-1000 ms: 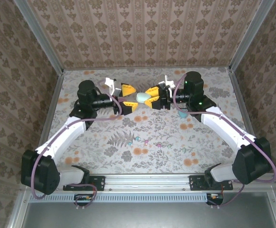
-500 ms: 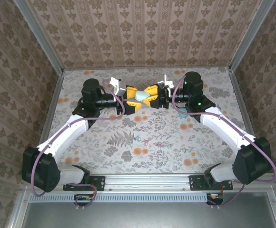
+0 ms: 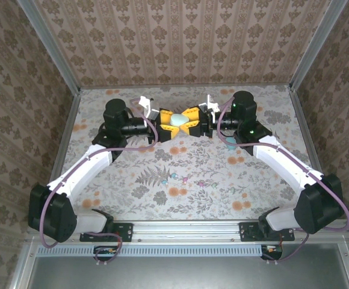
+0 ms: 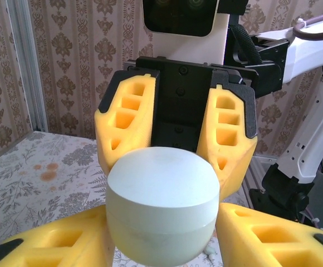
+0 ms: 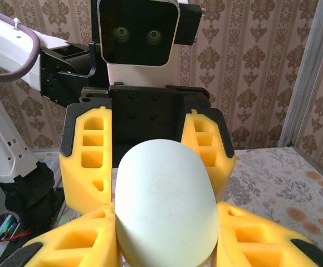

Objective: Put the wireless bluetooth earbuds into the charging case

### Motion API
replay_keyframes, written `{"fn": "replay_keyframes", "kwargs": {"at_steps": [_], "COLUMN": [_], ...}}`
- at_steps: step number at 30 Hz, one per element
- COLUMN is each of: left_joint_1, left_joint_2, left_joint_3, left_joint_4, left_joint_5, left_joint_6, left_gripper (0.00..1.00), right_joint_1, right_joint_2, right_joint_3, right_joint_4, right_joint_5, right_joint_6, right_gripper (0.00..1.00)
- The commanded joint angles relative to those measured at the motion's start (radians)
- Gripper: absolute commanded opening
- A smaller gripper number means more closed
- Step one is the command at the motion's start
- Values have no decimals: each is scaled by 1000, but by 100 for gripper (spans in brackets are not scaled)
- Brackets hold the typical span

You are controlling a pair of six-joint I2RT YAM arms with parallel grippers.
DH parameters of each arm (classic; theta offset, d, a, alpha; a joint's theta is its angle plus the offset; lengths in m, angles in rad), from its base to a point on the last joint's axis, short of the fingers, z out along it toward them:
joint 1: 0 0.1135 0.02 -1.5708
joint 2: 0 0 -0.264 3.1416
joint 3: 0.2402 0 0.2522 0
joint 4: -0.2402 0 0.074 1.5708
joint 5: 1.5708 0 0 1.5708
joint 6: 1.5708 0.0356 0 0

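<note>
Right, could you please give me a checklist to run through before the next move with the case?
1. Right end effector gripping the charging case: ok, closed on both its sides.
2. Left end effector gripping it too: cannot tell, it flanks the case, contact unclear.
3. Case held off the table: ok.
4. Case open for loading: not ok, it looks shut.
5. Earbuds located: ok, lying on the table, on the near side of the case.
</note>
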Motion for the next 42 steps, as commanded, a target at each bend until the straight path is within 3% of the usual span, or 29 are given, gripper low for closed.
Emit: {"fn": "replay_keyframes", "kwargs": {"at_steps": [1, 18, 33, 42], "left_joint_1": [0, -1, 0, -1], "left_joint_2": [-4, -3, -1, -11], "left_joint_3": [29, 37, 46, 0], "left_joint_4": [39, 27, -23, 60], "left_joint_5": [16, 24, 15, -90], "left_joint_6": [-16, -16, 23, -35], "left_gripper": [49, 48, 29, 28], "right_joint_1": [6, 8, 11, 8], "right_joint_2": [-28, -29, -30, -79], "right_joint_3": [-7, -1, -1, -11], "right_joint_4": [2, -9, -29, -54], "right_joint_5": [8, 8, 33, 129], "right_joint_6": [-22, -39, -34, 35], "right_gripper": [30, 30, 37, 59]}}
